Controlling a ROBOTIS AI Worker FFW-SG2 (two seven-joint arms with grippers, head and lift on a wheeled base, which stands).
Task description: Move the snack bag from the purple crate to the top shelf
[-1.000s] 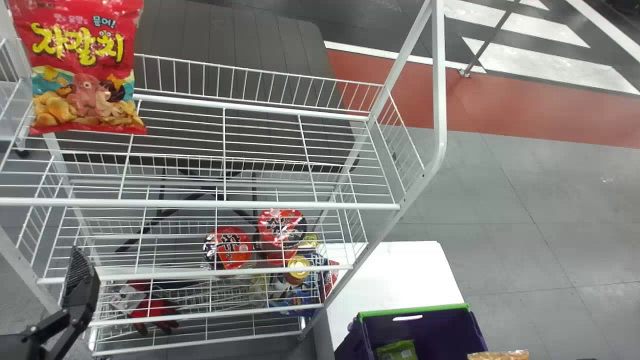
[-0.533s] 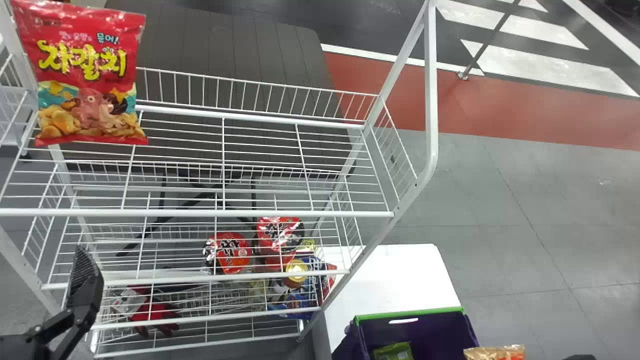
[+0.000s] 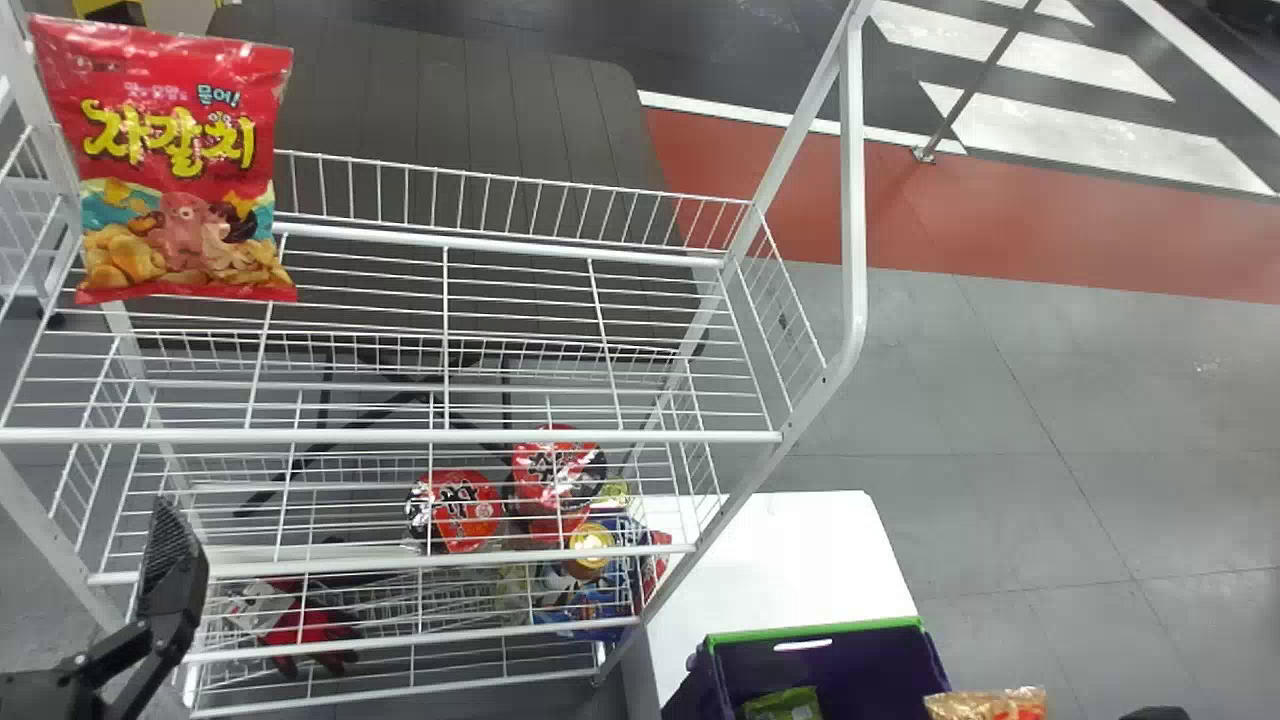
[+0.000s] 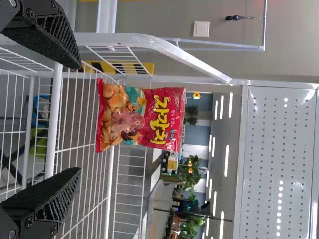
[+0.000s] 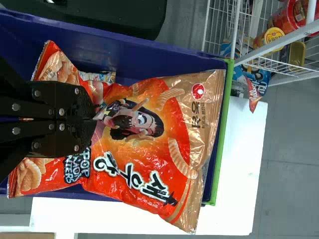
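In the head view, my right gripper (image 3: 1155,713) barely shows at the bottom edge, right of the orange snack bag (image 3: 985,704) and the purple crate (image 3: 815,632). The right wrist view has my right gripper (image 5: 94,119) shut on the crinkled bag (image 5: 149,144), which hangs over the crate (image 5: 219,149). My left gripper (image 3: 170,575) is at the lower left, before the shelf rack. In the left wrist view, my left gripper (image 4: 79,118) stands open with nothing between its fingers. The top shelf (image 3: 500,436) holds a red snack bag (image 3: 180,170) upright at its left.
Cup noodles (image 3: 455,510) and cans (image 3: 590,545) stand on lower levels, along with red gloves (image 3: 310,630). A white table (image 3: 780,550) lies right of the rack, behind the crate. The rack's white post (image 3: 852,200) rises at the top shelf's right end.
In the head view, the rack and the red bag have shifted downward, and the crate has slid slightly left and down. The orange bag also sits slightly farther left, still in my right gripper.
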